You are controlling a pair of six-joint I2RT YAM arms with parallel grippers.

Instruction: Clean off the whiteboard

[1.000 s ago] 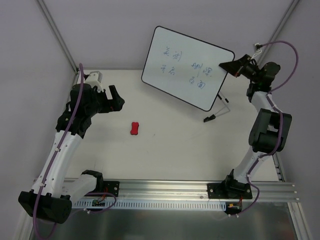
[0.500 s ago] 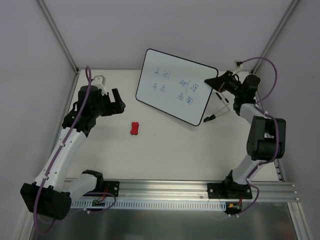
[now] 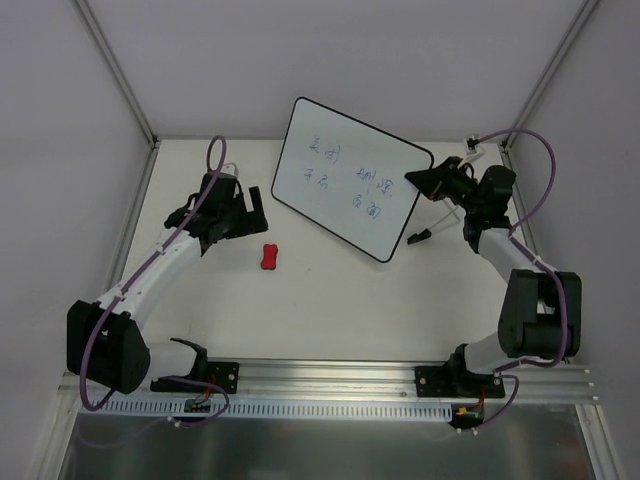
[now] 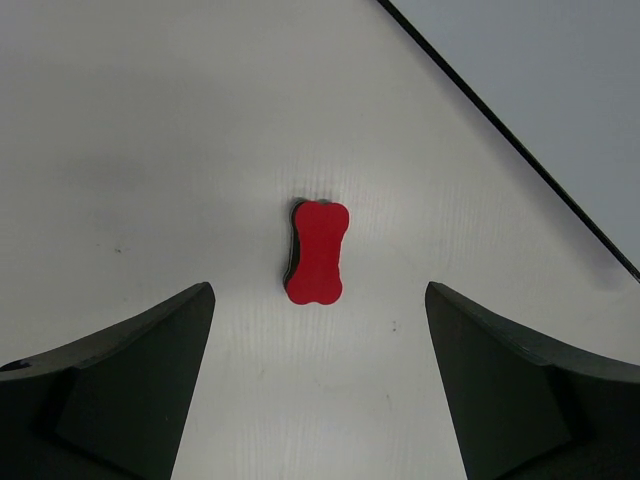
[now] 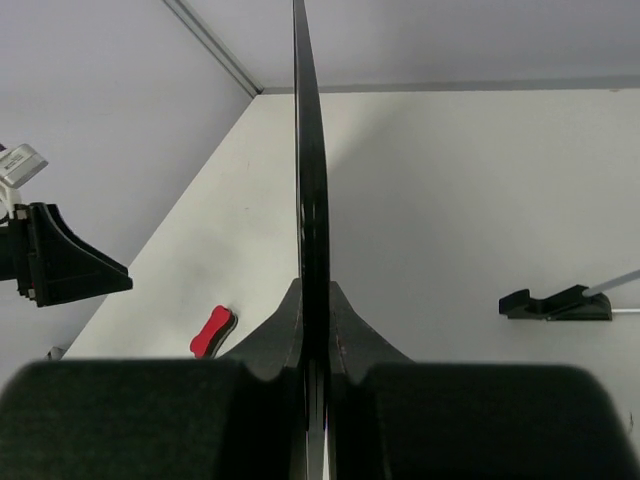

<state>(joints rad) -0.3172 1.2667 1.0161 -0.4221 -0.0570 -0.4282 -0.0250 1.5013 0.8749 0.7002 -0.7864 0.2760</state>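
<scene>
Fingers (image 4: pixel 130 380) of the left gripper (image 3: pixel 248 212) stand wide apart and hold nothing, left of centre in the overhead view; the red bone-shaped eraser (image 4: pixel 315 251) lies flat on the table (image 3: pixel 330 310) just beyond their tips, untouched; right of it, in the upper middle of the frame, the whiteboard (image 3: pixel 345 180) sits tilted, blue handwriting on its face, its left corner close to the left fingers; at its right edge the right gripper (image 3: pixel 412 180) is clamped on the rim, the board showing edge-on between that gripper's fingers (image 5: pixel 270 340) in the wrist view; a black foot (image 3: pixel 420 238) shows just below that grip.
</scene>
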